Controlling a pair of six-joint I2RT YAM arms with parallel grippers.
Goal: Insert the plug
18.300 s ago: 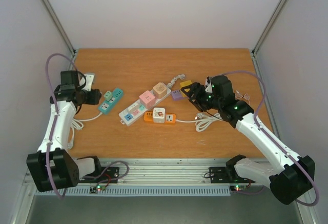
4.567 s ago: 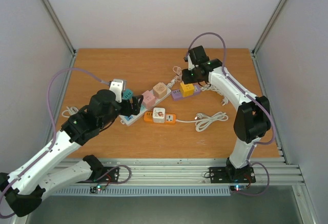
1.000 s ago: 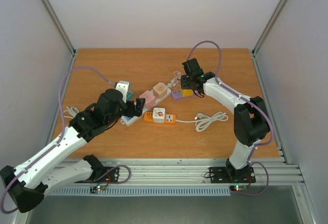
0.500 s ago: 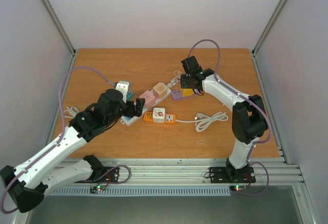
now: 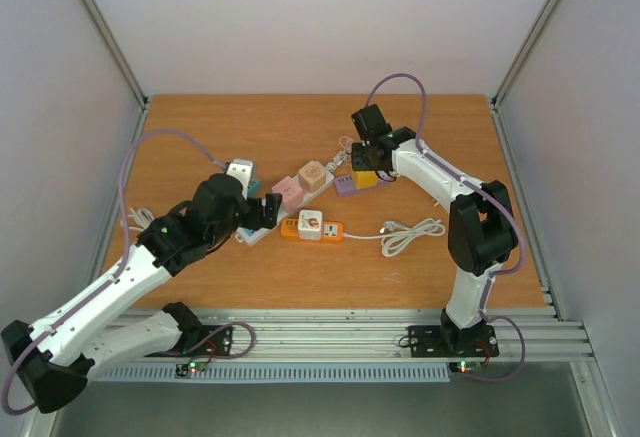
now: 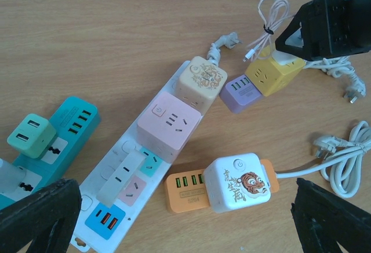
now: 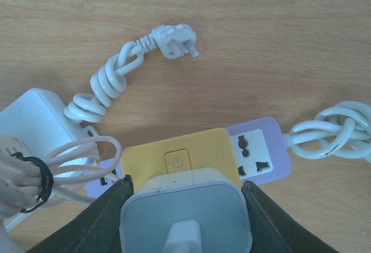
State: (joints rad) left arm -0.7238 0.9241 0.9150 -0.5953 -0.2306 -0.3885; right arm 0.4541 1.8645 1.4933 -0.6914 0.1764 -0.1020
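My right gripper [image 7: 185, 221] is shut on the plug [image 7: 186, 206], a white block-shaped charger with a thin pale cable [image 7: 69, 160] coiled at its left. It rests against the yellow cube socket [image 7: 174, 149], which sits on the purple power strip [image 7: 258, 151]. From the top view the right gripper [image 5: 366, 160] is over the yellow cube [image 5: 365, 179] at the table's middle back. My left gripper [image 5: 266, 212] stands open above the near end of the long white power strip [image 5: 262, 219], holding nothing. In the left wrist view its fingers [image 6: 35, 218] frame the strips.
On the white strip [image 6: 124, 175] sit a pink cube [image 6: 170, 124] and a beige cube [image 6: 200, 81]. An orange strip [image 6: 188, 190] carries a white tiger cube [image 6: 239, 182]. A teal strip [image 6: 55, 140] lies left. Loose white cables [image 5: 410, 232] and a bare plug [image 7: 177, 41] lie around.
The right gripper has shifted slightly left and back with the plug over the yellow cube. The left arm has risen and moved toward the middle of the table.
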